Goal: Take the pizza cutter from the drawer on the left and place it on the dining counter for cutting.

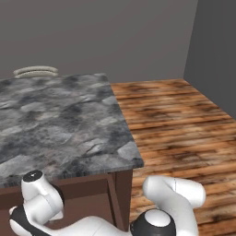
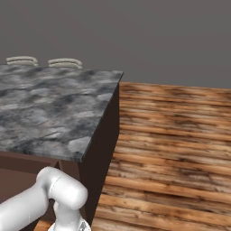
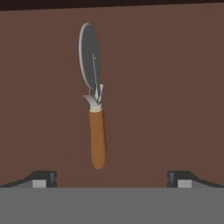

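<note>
Left base view: the dining counter (image 1: 60,120), a slab of grey, black and white marbled stone, fills the left half of the scene over dark brown cabinet fronts. A pale curved chair back (image 1: 35,71) rises behind its far edge at the far left. To the right of the counter lies a wood-plank floor (image 1: 179,124), bounded by grey walls. The white arm (image 1: 106,212) folds low in the near foreground, its wrist dipping below the counter's near edge on the left.

Right base view: the same counter (image 2: 49,113) occupies the left, its dark end panel facing right. Two pale chair backs (image 2: 43,62) stand side by side beyond its far edge. The plank floor (image 2: 176,149) runs to the right as far as the grey wall. A white arm link (image 2: 49,194) crosses the near left corner beneath the stone.

Hand view: the gripper (image 3: 111,178) hangs over the brown bottom of the drawer (image 3: 175,87), its two dark finger tips (image 3: 41,178) spread wide apart and holding nothing. The pizza cutter (image 3: 95,98) lies flat on the drawer bottom, between the lines of the two tips and apart from both. Its orange handle points toward the gripper; its grey round blade points away, toward the dark strip at the drawer's far edge.
</note>
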